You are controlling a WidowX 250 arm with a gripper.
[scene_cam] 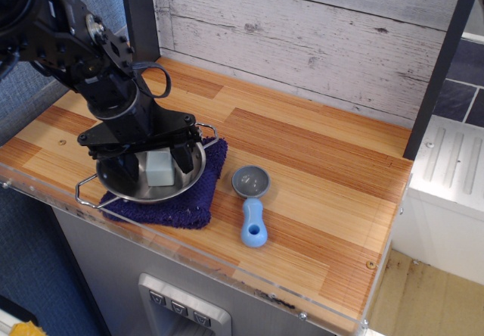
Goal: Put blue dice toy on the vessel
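The blue dice toy (160, 169), a small pale grey-blue cube, lies inside the vessel (155, 194), a shiny steel bowl with wire loop handles at the table's front left. My gripper (156, 163) hangs just over the bowl. Its two black fingers (184, 157) stand spread on either side of the cube, with a gap on each side. The gripper is open. The arm hides the back of the bowl.
The bowl rests on a dark purple cloth (189, 209). A blue-handled grey scoop (252, 203) lies to the right of the cloth. A dark post (140, 10) and a plank wall stand behind. The table's front edge is close to the bowl.
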